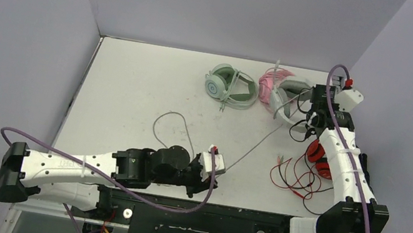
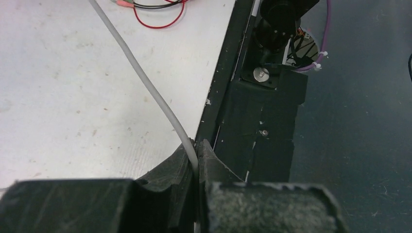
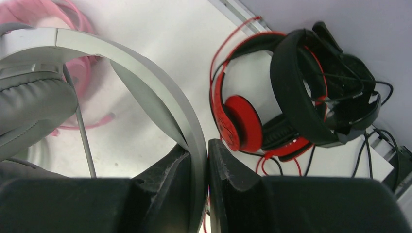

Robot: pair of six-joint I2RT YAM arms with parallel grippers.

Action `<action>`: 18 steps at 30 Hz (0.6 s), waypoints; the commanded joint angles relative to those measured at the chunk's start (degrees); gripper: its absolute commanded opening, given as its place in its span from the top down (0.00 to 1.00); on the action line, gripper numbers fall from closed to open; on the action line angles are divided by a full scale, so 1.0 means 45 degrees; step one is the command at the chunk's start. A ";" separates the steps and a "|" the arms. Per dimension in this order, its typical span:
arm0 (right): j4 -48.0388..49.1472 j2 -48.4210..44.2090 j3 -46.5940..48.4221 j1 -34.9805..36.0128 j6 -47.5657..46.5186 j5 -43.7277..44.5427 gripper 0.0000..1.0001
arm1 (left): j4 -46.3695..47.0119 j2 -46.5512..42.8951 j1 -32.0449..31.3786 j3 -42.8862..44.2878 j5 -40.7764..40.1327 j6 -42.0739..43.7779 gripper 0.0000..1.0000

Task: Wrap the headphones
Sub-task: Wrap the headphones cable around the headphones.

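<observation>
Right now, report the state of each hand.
Left hand: closed on the grey cable.
Right hand: closed on the grey-white headset's headband.

Five headsets: one mint green [image 1: 232, 87], one pink [image 1: 269, 84], one grey-white [image 1: 286, 96], one red [image 3: 240, 121], one black [image 3: 296, 92]. Two arms, left [image 1: 68, 169] and right [image 1: 342, 158].

A red headset [image 3: 238, 121] is lying on the white table [image 1: 132, 91] just right of the right gripper [image 3: 198, 148], a black headset [image 3: 311, 92] is overlapping it farther right, and loose red and black wires [image 2: 155, 12] are sprawling ahead of the left gripper [image 2: 197, 155]
</observation>
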 commanded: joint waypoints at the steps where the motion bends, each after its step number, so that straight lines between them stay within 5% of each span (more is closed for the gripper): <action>1: 0.2322 -0.1428 -0.0961 0.0110 0.0252 0.0811 1.00 | -0.2774 -0.0199 -0.0350 0.2044 -0.1993 0.0899 1.00; 7: 0.3477 -0.2651 -0.2821 0.0656 -0.1718 -0.0429 1.00 | -0.3897 -0.0781 0.0095 0.3506 -0.5188 0.1740 1.00; 18: 0.1822 -0.3572 -0.3700 0.4539 -0.4293 -0.1173 1.00 | -0.3422 -0.0473 0.3056 0.4314 -0.4262 0.4572 1.00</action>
